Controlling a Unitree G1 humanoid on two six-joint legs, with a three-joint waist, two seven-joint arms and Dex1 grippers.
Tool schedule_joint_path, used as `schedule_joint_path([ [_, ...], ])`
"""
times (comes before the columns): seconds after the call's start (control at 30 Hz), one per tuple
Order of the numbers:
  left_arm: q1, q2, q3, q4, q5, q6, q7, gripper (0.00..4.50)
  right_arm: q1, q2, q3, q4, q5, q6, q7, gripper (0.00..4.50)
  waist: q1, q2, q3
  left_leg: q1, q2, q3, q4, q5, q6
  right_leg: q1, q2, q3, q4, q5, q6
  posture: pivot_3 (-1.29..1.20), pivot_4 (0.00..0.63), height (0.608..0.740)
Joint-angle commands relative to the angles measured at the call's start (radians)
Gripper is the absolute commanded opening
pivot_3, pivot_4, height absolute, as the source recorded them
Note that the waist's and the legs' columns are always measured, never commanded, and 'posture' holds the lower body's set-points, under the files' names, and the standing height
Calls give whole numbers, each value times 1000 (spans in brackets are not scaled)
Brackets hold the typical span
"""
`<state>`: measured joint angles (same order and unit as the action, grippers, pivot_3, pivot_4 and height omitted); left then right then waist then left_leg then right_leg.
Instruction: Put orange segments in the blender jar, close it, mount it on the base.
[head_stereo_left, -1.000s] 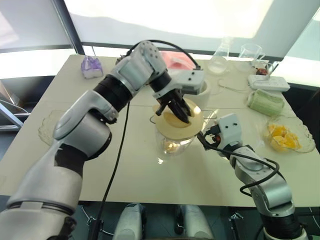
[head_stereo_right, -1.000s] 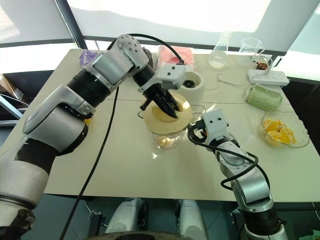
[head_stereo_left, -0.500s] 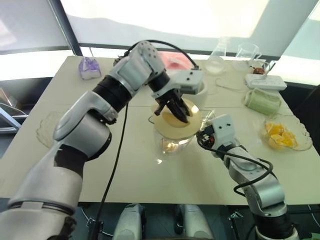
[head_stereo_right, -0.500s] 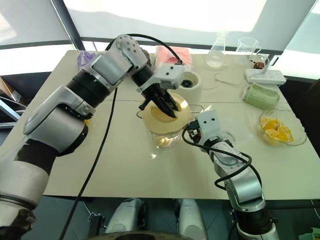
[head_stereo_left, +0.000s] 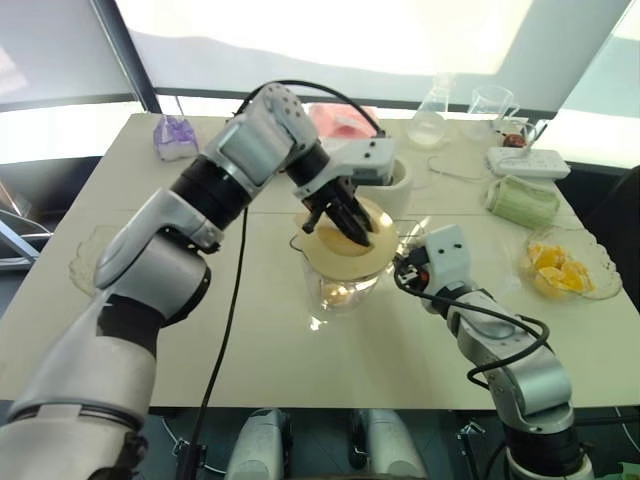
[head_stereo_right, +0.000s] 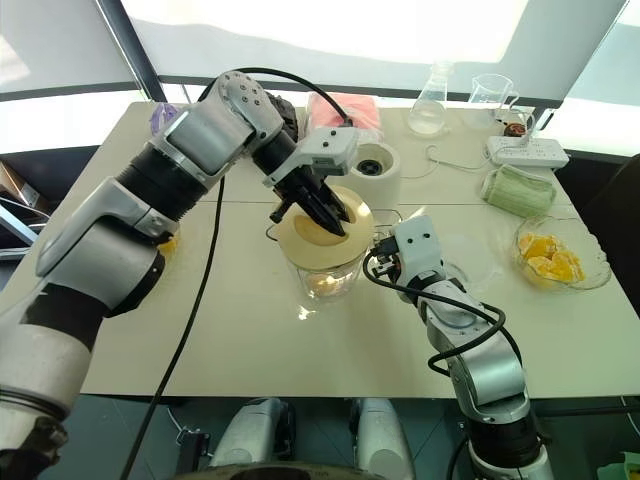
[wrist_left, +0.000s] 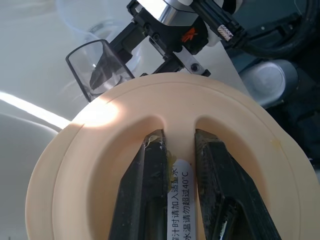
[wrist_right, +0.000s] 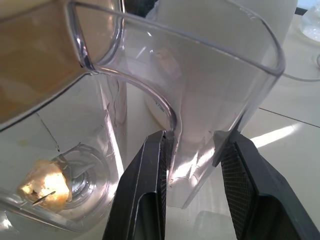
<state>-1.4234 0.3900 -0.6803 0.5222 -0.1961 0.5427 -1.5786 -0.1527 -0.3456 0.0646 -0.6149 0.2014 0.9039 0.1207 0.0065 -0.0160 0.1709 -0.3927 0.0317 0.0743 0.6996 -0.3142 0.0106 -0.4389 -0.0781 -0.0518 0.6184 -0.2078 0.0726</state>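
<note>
One base (head_stereo_right: 378, 168) stands just behind lidded blender jar (head_stereo_right: 325, 272).

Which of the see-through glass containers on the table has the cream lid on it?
The blender jar in the middle, its lid pinched by the left gripper. The flask and small cup at the back stand uncovered.

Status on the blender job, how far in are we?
Done: orange segments sit at the bottom of the blender jar.
In hand: left gripper pinches the ridge of the cream lid resting on the jar's mouth; right gripper has its jaws on the jar's handle.
Left: finish closing, then mount the jar on the base, which stands behind it.
</note>
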Motion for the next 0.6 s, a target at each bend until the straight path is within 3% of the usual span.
schedule_joint_path([
  [0.03, 64, -31, -18, -59, 52, 148, 67, 226, -14, 5, 28, -50, -5, 16, 8, 1163, 0, 1, -1, 0, 0, 0, 0, 0, 0, 0, 0, 0, 0, 0, 0, 0, 150, 740],
  [0.27, 136, -50, -2, -137, 157, 266, 225, 226, -21, 14, 28, -57, -8, 34, 8, 1163, 7, 2, -6, 4, 0, -1, 0, 0, 0, 5, -1, 0, 0, -1, 1, 0, 150, 740],
  [0.6, 133, -155, 70, -92, 164, 596, 416, 226, -26, 22, 33, -58, -21, 40, 14, 1163, 10, 7, -17, 8, -4, -12, 1, 0, 0, 16, -3, 0, -2, -4, 6, 0, 150, 740],
])
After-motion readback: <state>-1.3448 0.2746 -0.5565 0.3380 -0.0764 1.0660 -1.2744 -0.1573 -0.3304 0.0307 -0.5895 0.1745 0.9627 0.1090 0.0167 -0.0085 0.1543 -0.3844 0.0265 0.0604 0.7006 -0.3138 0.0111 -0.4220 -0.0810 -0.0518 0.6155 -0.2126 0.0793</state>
